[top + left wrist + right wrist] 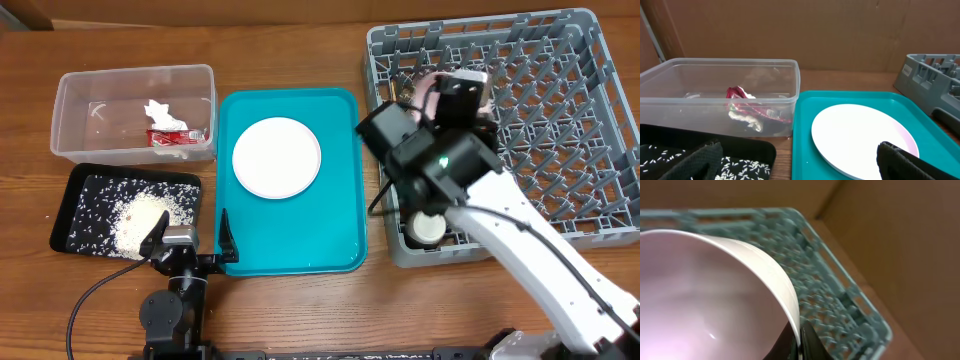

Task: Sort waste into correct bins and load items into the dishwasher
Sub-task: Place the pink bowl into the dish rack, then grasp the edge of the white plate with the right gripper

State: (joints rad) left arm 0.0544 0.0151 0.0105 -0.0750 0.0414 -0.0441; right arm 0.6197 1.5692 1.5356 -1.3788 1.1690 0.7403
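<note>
My right gripper [799, 341] is shut on the rim of a white bowl [705, 295] and holds it over the left part of the grey dish rack [560, 120]; in the overhead view the bowl [430, 86] shows just behind the gripper [447, 100]. A small white cup [430, 228] stands in the rack's front left corner. The white plate [277, 157] lies on the teal tray [340, 230]. The red wrapper [175, 136] and white tissue [160, 113] lie in the clear tub [70, 110]. Rice [140, 215] fills the black tray [75, 190]. My left gripper [190, 245] is open and empty between the two trays. I cannot make out the chopsticks or a second bowl.
The rack's pegs and lattice walls [840, 280] rise close under the held bowl. In the left wrist view the plate [860, 135] lies right in front of the open fingers [800, 165], with the tub [720, 95] and rice tray [740, 162] to the left.
</note>
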